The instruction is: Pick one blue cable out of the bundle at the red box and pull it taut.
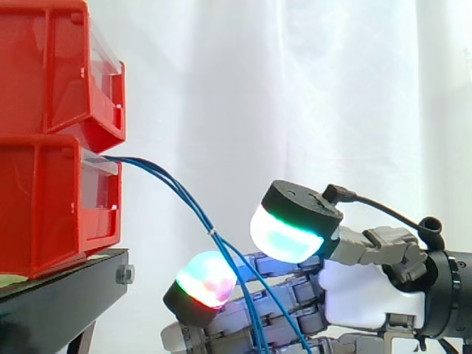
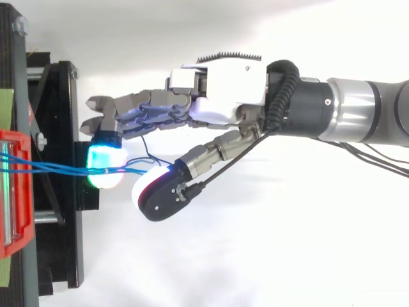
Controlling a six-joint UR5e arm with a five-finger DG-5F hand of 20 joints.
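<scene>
Several thin blue cables (image 1: 177,188) leave the lower red box (image 1: 44,214) and droop down to the right, held together by a small pale tie (image 1: 212,232). My hand (image 1: 361,291) reaches in from the right below the box, its fingers stretched toward the stand. The cables run down through the gap between the thumb's green-white pad (image 1: 287,232) and a finger's red-green pad (image 1: 206,280). From above, the cables (image 2: 57,169) pass beside the cyan fingertip (image 2: 105,163) and the thumb's pad (image 2: 153,185). The pads stand apart and nothing is pinched; my hand (image 2: 223,96) is open.
A second red box (image 1: 51,66) is stacked on the lower one. Both rest on a black stand (image 1: 59,295) whose edge juts out just left of my fingertips. A white curtain hangs behind.
</scene>
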